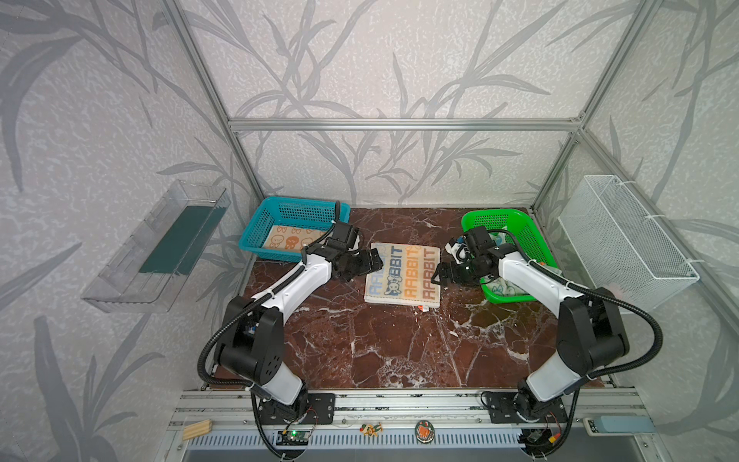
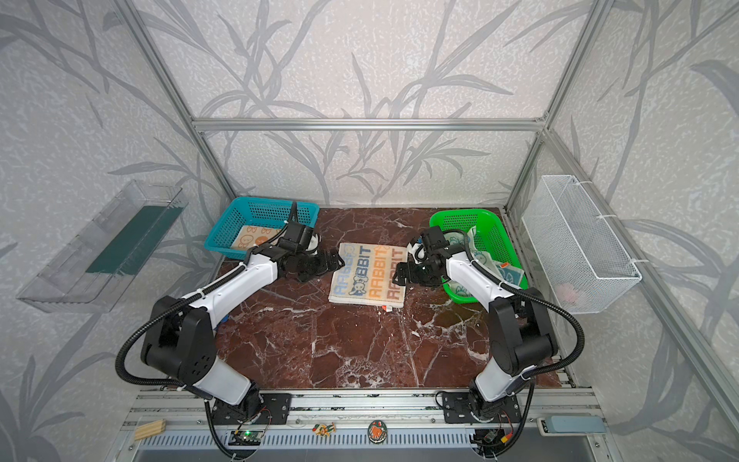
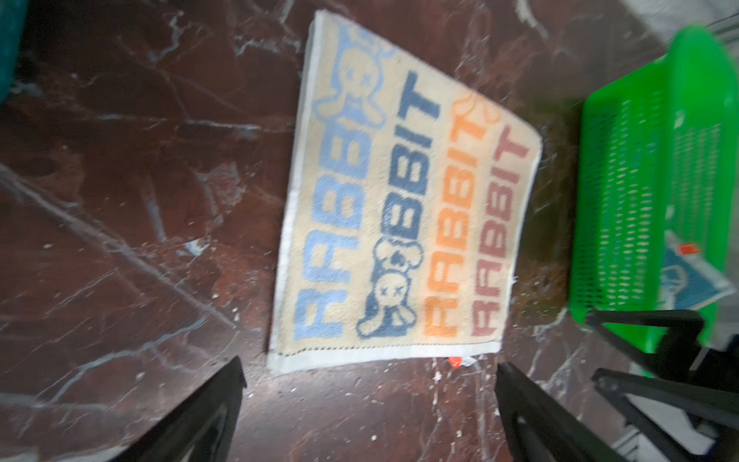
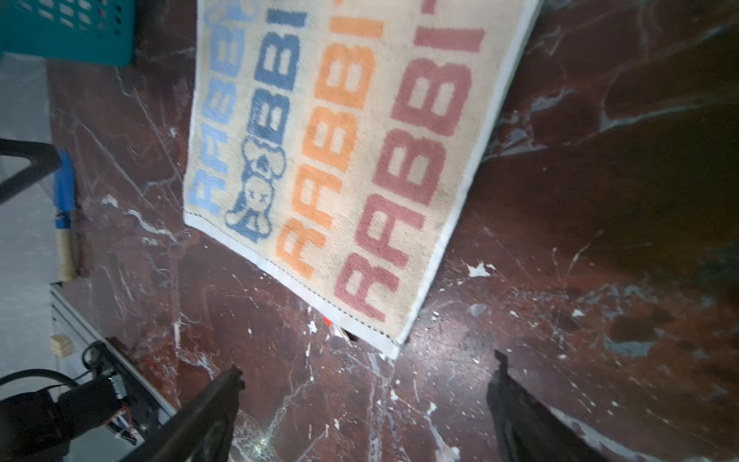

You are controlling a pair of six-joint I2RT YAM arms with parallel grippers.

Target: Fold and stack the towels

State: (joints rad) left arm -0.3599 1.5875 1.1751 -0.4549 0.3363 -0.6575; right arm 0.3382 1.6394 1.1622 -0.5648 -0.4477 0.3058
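We see our left gripper spread wide and empty, right gripper likewise, folded RABBIT towel lying between them

A robotics lab cell: aluminium-profile frame, leaf-wallpapered panels, marble-look tabletop, bare circuit board on front rail.

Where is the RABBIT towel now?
In both top views the RABBIT towel lies flat on the table, between the left gripper and the right gripper.
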